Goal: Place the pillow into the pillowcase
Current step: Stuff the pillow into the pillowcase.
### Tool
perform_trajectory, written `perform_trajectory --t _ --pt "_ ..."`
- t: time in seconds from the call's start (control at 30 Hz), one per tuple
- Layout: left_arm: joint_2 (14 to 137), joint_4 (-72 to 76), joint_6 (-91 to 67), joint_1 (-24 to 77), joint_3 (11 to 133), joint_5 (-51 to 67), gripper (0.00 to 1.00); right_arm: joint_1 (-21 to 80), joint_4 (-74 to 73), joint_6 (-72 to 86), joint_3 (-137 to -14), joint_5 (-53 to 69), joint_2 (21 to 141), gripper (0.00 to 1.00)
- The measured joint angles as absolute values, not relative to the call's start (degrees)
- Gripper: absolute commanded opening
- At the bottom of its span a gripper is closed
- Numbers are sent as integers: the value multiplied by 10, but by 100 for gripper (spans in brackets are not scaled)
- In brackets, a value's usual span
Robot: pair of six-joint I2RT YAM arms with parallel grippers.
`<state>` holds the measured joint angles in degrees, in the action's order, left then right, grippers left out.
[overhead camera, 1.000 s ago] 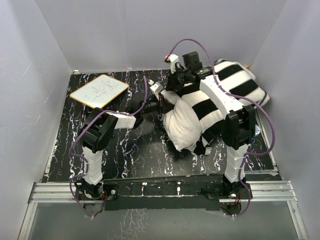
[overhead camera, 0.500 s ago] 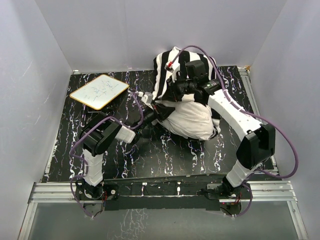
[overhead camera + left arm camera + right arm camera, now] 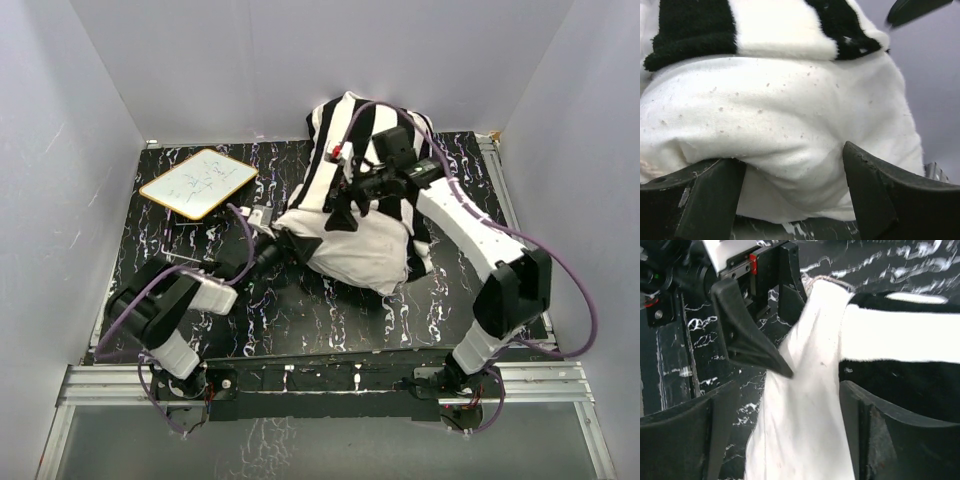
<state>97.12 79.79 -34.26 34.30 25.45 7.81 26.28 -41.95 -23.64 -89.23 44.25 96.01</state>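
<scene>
**Both pincers wide at the pillow's bare end**

Left gripper (image 3: 288,244) stood with its fingers (image 3: 700,200) spread wide; a bulge of the pillow (image 3: 365,248) sat between them, touching both inner faces, not pinched; it sat low at the pillow's near-left corner. Right gripper (image 3: 347,205) also wide open, poised over the pillowcase (image 3: 345,130) hem; its wrist view showed white cloth lying between the pads and striped cloth beyond the right-hand finger, neither clamped. The pillow lay right of centre on the black marbled table (image 3: 330,312); the far part was covered by the striped case, the near end bare white. Whiteboard (image 3: 198,182) lay well apart at far left.
</scene>
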Motion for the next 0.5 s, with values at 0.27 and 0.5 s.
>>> perform_trajectory --t 0.27,0.5 --pt "693 500 -288 314 227 203 76 83 -405 -262 -849 550 780 96" --pt "525 254 -192 351 260 223 79 -76 -385 -301 -660 502 694 99"
